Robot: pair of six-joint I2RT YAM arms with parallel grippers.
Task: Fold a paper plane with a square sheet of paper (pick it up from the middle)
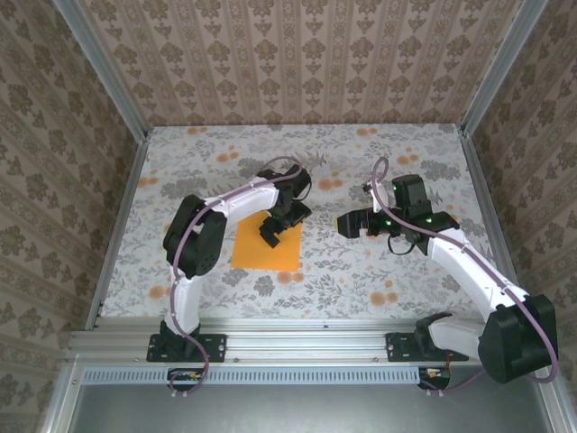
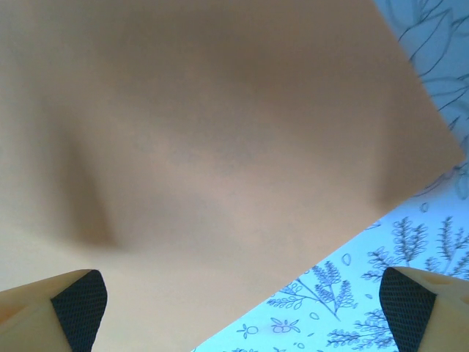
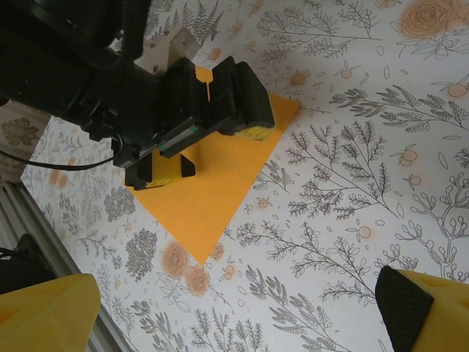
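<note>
Floral-print table [image 1: 379, 271] is taking up the whole workspace. The left arm [image 1: 194, 239] is reaching in over it from the near edge, and the right arm [image 1: 478, 275] is doing the same on its side. The square sheet of paper [image 1: 255, 253], plain orange, is lying flat and unfolded at centre-left. The left gripper [image 1: 275, 234] is pointing down over the sheet's far right part with its jaws standing wide apart, gripping nothing; cannot tell whether it is touching the sheet. The right gripper [image 1: 345, 224] is hanging above bare table, right of the sheet and apart from it, jaws spread wide, empty.
</note>
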